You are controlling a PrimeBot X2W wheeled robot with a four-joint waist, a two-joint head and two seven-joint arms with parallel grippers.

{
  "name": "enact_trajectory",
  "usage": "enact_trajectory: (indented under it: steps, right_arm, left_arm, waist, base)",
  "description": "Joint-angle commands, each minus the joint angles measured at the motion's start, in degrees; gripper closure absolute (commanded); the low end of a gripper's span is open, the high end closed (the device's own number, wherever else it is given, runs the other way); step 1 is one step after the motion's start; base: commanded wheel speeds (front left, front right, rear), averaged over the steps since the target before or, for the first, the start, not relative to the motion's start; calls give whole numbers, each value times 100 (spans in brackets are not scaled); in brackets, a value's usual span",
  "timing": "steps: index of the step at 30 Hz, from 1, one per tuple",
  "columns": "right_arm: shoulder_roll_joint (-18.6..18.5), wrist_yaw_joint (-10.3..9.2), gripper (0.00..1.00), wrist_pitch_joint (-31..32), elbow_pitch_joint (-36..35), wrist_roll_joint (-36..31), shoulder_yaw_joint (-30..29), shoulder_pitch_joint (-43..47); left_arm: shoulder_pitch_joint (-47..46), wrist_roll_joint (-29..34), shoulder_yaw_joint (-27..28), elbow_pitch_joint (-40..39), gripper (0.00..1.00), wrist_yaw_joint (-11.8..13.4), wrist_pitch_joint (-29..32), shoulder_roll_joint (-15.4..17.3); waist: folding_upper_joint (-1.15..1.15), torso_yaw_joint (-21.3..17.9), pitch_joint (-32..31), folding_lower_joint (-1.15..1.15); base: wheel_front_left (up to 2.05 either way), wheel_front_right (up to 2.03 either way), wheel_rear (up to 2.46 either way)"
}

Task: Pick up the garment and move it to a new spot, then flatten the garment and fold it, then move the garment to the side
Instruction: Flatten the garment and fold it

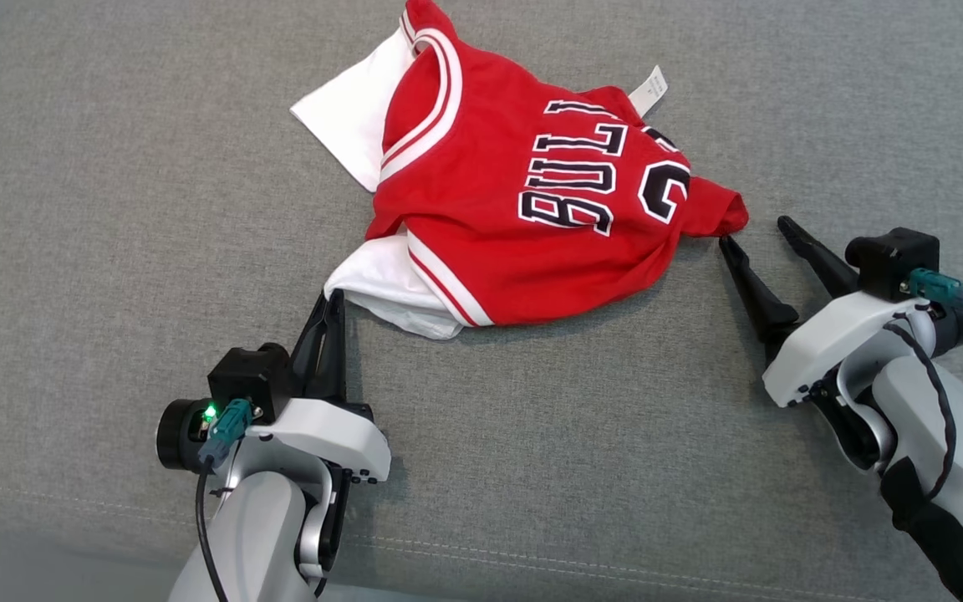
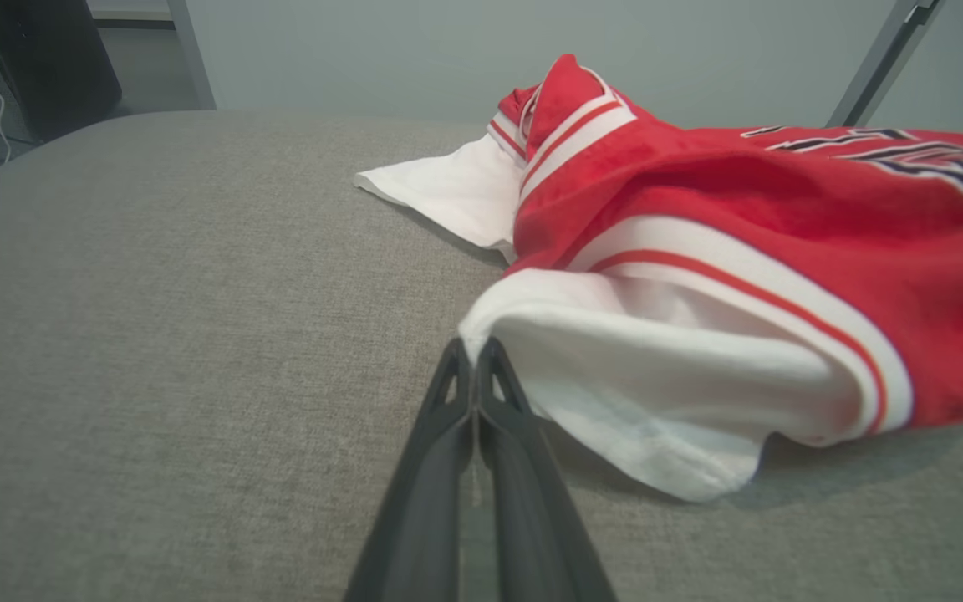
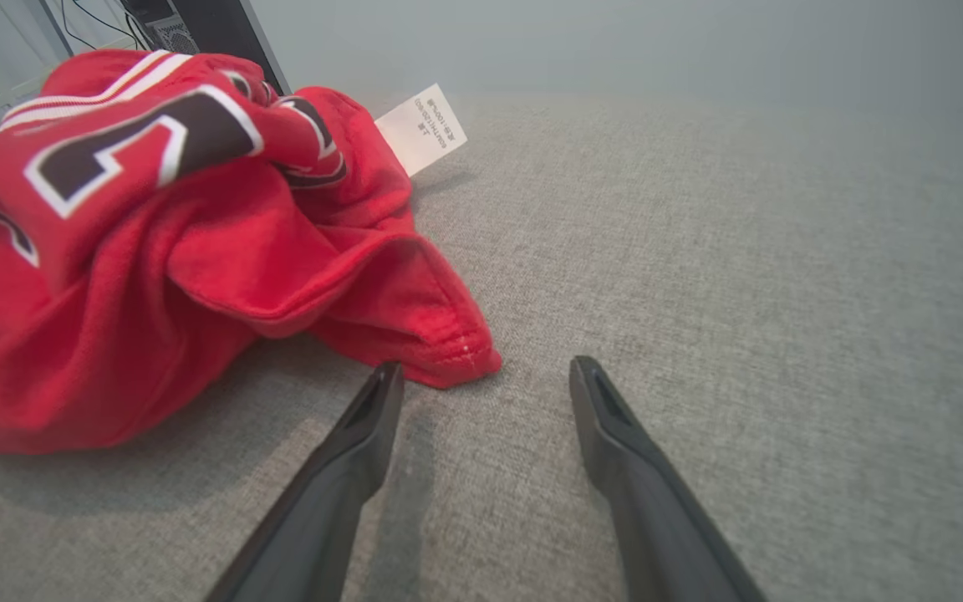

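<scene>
Grip at left: left gripper point(image 1: 333, 297) with fingers pressed together on the white corner point(image 2: 498, 322) of the garment point(image 1: 523, 209) — likely an anchor for lifting and spreading. Lies crumpled midway between both arms on the grey fabric surface point(image 1: 114, 251), red body bunched over white, label point(image 1: 651, 88) at the far edge; not yet flat. At right, right gripper point(image 1: 757, 234) with fingers spread apart, tips just beside the red corner point(image 3: 448, 351), nothing held — apparently lined up for the second hold.
</scene>
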Motion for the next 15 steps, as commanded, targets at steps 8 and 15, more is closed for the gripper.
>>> enact_trajectory:
  steps: [8, 15]
  right_arm:
    - [-134, 0, 100, -35, 191, 208, 290, -395]
    - [-269, 0, 100, -35, 231, 252, 367, -614]
  left_arm:
    - [-291, -36, -2, -307, 100, 23, -34, 68]
    - [-372, -45, 65, -455, 100, 100, -34, 67]
  waist:
    - [0, 249, 326, 0]
    - [0, 238, 362, 0]
  base:
    - [0, 0, 0]
    - [0, 0, 0]
